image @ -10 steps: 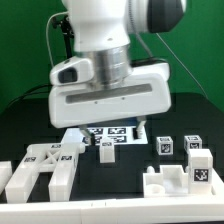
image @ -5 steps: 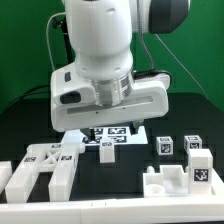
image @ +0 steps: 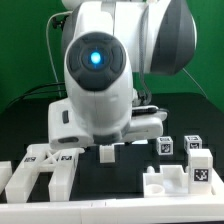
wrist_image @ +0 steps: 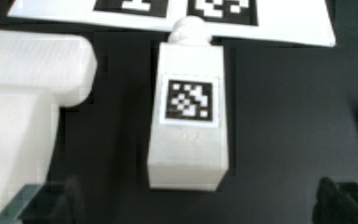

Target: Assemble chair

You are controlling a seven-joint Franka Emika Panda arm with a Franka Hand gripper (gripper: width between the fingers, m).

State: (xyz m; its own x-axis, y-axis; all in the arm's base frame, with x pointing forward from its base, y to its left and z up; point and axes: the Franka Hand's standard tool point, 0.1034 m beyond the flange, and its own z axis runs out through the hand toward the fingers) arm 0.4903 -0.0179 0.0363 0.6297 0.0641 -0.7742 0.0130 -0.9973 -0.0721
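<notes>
Fingers (wrist_image: 34, 205) of the gripper (wrist_image: 190, 206) stand wide apart in the wrist view, gripping nothing. A tagged white bar (wrist_image: 190, 110) lies on the black table (wrist_image: 282, 120) in line with their gap, its narrow end reaching the marker board (wrist_image: 265, 25). In the exterior view the arm (image: 100, 80) hides them. From the exterior view's left sit a slotted frame (image: 40, 170), the bar's end, then tagged blocks (image: 165, 146).

Green backdrop (image: 20, 55) behind a black tabletop (image: 118, 178), white ledge (image: 100, 216) along the front.
</notes>
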